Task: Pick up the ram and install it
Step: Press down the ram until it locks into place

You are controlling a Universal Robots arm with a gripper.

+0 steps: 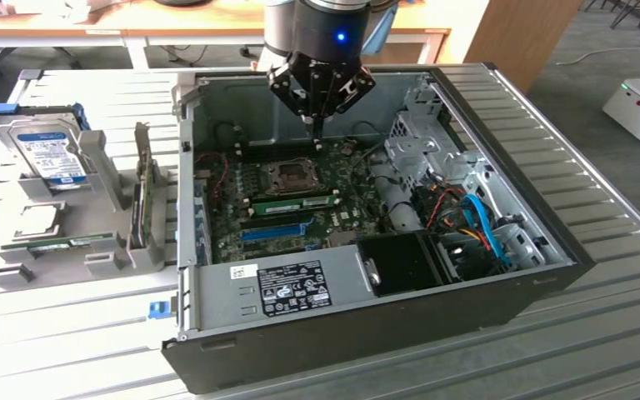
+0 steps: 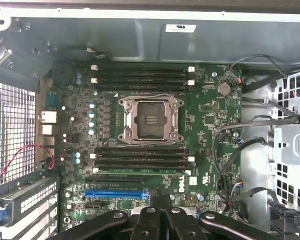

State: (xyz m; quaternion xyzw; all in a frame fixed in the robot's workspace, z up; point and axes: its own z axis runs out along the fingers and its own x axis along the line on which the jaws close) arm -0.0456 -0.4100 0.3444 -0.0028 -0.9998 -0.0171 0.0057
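Note:
The ram is a long green stick standing on edge in a motherboard slot just below the CPU socket, inside the open computer case. In the wrist view the ram shows as a green strip in the lowest of the black slots, above the blue slot strip. My gripper hangs over the back of the motherboard, above the socket and clear of the ram. Its fingers are shut together with nothing between them. The wrist view has the gripper looking straight down on the board.
The case walls ring the motherboard, with a drive cage and blue and orange cables at the exterior view's right. On the exterior view's left, a grey holder carries a hard drive, an upright card and a thin green board.

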